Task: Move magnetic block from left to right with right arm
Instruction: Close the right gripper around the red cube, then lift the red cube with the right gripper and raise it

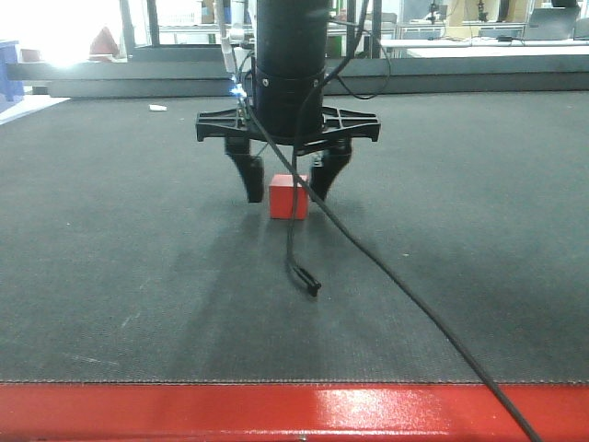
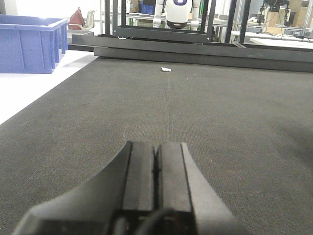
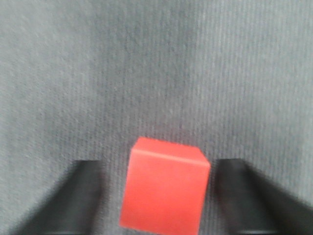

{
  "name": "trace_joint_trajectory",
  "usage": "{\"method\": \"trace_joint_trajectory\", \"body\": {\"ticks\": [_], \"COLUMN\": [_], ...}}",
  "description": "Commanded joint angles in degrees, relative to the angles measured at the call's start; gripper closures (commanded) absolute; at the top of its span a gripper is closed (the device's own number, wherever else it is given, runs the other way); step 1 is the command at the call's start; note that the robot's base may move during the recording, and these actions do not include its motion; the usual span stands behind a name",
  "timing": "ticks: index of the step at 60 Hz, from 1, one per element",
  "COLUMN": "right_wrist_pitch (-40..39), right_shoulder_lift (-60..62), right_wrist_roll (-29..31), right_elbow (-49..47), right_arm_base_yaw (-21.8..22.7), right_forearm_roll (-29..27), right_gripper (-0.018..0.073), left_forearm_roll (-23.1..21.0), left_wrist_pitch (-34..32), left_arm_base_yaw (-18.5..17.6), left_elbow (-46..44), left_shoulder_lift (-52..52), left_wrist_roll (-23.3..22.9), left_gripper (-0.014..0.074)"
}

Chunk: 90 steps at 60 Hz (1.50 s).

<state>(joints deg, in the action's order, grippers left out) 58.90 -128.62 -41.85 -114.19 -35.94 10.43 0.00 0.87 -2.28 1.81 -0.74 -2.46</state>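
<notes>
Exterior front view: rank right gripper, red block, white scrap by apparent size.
1. right gripper, clearly largest.
2. red magnetic block.
3. white scrap, smallest, but it lies farther back on the mat, so its real size is unsure.

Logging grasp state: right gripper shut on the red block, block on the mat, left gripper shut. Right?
No: the right gripper is open, straddling the magnetic block with a gap each side; right wrist view shows it. Block is on the mat, left gripper shut.
</notes>
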Motion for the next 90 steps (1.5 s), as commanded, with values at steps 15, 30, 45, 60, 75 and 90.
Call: {"method": "trace_joint_trajectory", "body": {"ticks": [15,30,45,60,75,90], "right_wrist_pitch": [-2.2,-1.76,0.51,-8.54,-22.98,-32.3], "right_shoulder_lift": [4.19,9.69,18.1,32.3,51.66,72.76], "right_wrist_roll": [0.84,11.49,23.18,26.17,26.17,26.62], "right_elbow": [-2.15,-1.95,0.42,20.06,45.43,67.27], "right_arm_base_yaw": [1.79,3.23,5.57,9.81,15.32,17.5], "right_forearm_roll": [1.86,1.16,0.63,-0.4,-0.4,-0.34], "right_gripper": [0.045,0.045,0.045,0.045,0.045,0.045], "left_forearm_roll": [0.0,0.0,0.0,0.0,0.0,0.0], "left_wrist_pitch": [-4.89,-4.89,-4.89,-4.89,-4.89,-4.89], "left_arm_base_yaw": [0.06,0.06,0.06,0.06,0.06,0.06], "left_elbow": [0.59,0.59,0.59,0.59,0.59,0.59], "left_shoulder_lift": [-0.86,-0.86,-0.86,-0.86,-0.86,-0.86], "left_wrist_roll": [-0.25,-0.25,-0.25,-0.25,-0.25,-0.25], "left_gripper": [0.0712,0.0713,0.0713,0.0712,0.0713,0.0713]}}
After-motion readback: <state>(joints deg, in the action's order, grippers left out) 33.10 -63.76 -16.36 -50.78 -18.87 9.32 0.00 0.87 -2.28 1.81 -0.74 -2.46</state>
